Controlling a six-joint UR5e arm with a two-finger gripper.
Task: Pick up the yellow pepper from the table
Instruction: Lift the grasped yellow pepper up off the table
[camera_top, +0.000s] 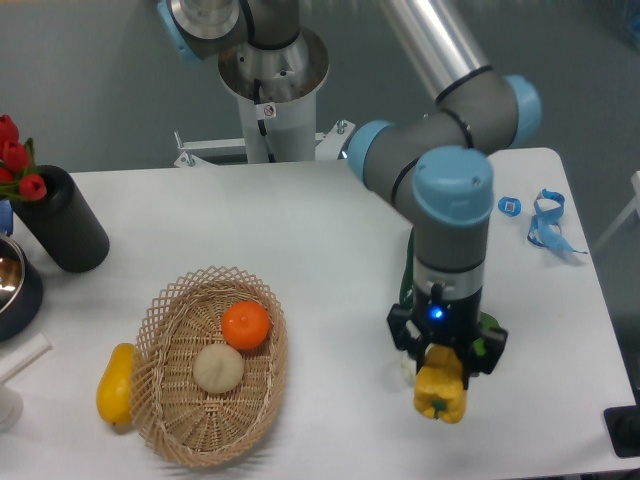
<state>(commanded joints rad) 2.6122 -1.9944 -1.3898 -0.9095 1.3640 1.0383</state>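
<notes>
The yellow pepper is blocky and lobed, and sits between my gripper's fingers at the front right of the white table. My gripper points down at a slant and is shut on the pepper's upper part. The pepper's lower half shows below the fingers. It hangs well above the tabletop; a faint shadow lies to its left.
A wicker basket at the front left holds an orange and a pale round fruit. A smooth yellow mango-like fruit lies left of it. A black cylinder vase with red flowers stands at far left. A blue strap lies at the back right.
</notes>
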